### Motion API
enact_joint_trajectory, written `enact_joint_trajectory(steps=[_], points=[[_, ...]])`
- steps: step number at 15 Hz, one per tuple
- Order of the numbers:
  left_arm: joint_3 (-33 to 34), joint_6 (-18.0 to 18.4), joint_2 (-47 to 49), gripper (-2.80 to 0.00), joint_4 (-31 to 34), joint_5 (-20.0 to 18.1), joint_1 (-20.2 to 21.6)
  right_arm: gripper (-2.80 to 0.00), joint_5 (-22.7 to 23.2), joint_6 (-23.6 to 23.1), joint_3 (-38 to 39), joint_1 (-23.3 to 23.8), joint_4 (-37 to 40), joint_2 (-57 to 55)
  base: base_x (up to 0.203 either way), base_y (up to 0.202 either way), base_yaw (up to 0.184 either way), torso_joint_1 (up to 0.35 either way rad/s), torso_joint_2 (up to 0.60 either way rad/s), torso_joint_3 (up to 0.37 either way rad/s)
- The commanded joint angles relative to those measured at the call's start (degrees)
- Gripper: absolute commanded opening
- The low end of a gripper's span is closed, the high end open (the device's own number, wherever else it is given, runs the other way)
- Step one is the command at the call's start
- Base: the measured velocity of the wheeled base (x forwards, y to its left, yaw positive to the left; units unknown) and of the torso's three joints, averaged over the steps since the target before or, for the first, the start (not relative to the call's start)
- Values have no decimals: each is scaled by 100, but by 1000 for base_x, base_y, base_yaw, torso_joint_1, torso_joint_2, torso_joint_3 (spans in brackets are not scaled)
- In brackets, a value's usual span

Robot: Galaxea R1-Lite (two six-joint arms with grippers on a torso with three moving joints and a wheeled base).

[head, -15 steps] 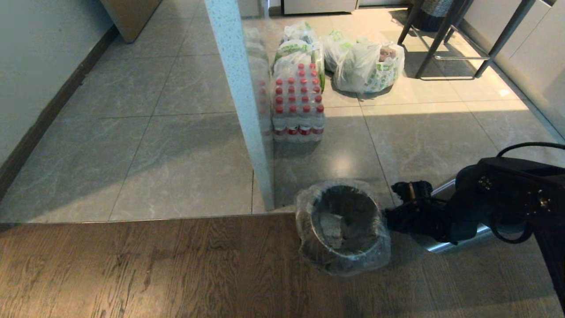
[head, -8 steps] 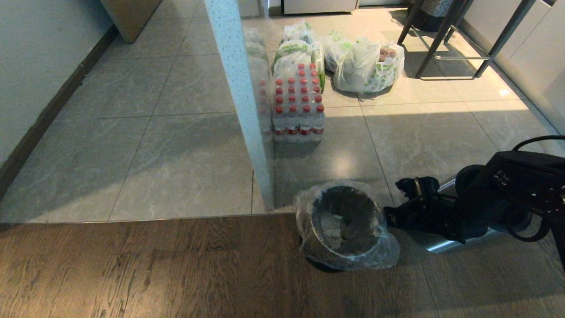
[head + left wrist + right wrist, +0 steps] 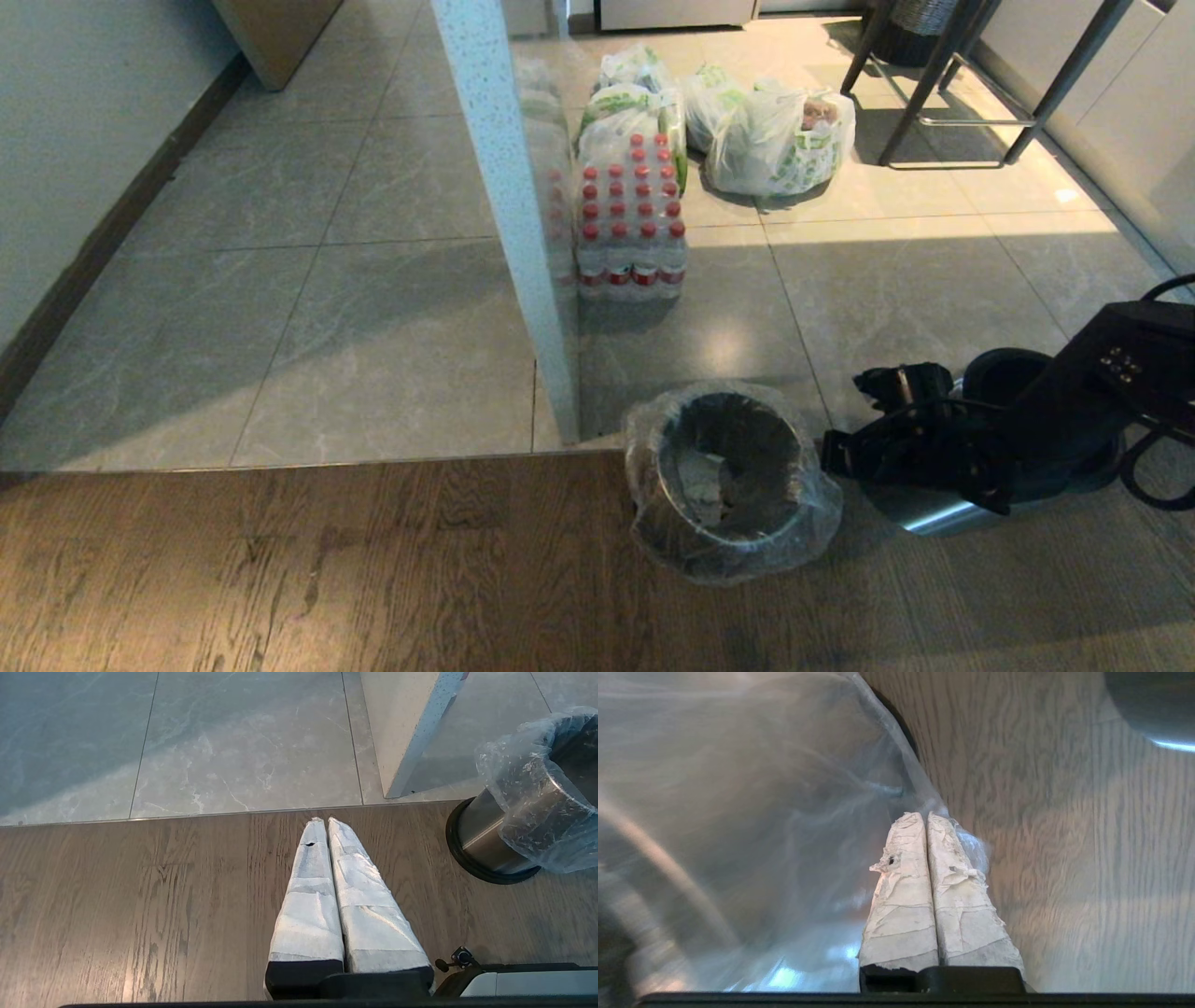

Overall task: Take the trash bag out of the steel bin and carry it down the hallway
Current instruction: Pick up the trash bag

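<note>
On the brown wood-grain floor [image 3: 327, 569], right at the seam where it meets the grey marbled tiles [image 3: 392, 345], stands the steel bin [image 3: 486, 847], a small round brushed-metal cylinder on a black foot ring. The trash bag [image 3: 822, 499] lines it: thin, clear, crinkly plastic, greyish and see-through, folded over the rim and puffing out loosely around the upper wall, with pale crumpled scraps showing inside. The right gripper [image 3: 927, 817], its two long fingers wrapped in worn whitish tape, is pressed together on a pinch of that film at the bin's right-hand side, just beside the rim. Behind the black arm lies another shiny metal cylinder [image 3: 924, 513], mostly hidden. The left gripper [image 3: 325, 820], taped the same way, hangs over the wood with its fingers together and nothing between them, well apart from the bin. A speckled white post [image 3: 509, 205] rises just behind the bin. Farther back sit a shrink-wrapped pack of red-capped bottles [image 3: 630, 219] and white shopping bags with green print [image 3: 775, 140].
</note>
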State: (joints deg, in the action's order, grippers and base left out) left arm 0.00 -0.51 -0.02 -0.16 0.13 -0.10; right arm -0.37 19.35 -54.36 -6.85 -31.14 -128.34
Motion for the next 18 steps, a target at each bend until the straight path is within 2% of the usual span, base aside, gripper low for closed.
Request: enact_joint_trajectory(steps=[1,5,9,12,18], points=[[9,-2,2,-280,-2,4,1,-280,60,47,-4,-52,71,289,0,0,0,0,0,0],[5,-2,2,-280,-2,4,1,-280,94,20,28,-249,126,616,0,0,0,0,0,0],[0,-2,2,-280,-2,4,1,-280,99,-28,114,-752,415,989,0,0,0,0,0,0],[6,-2,-3,-280,-2,4,1,-280,105,-28,189,-961,592,1114,0,0,0,0,0,0],[9,-2,2,-280,-2,4,1,-280,63,-362,171,-1125,618,1066,0,0,0,0,0,0]])
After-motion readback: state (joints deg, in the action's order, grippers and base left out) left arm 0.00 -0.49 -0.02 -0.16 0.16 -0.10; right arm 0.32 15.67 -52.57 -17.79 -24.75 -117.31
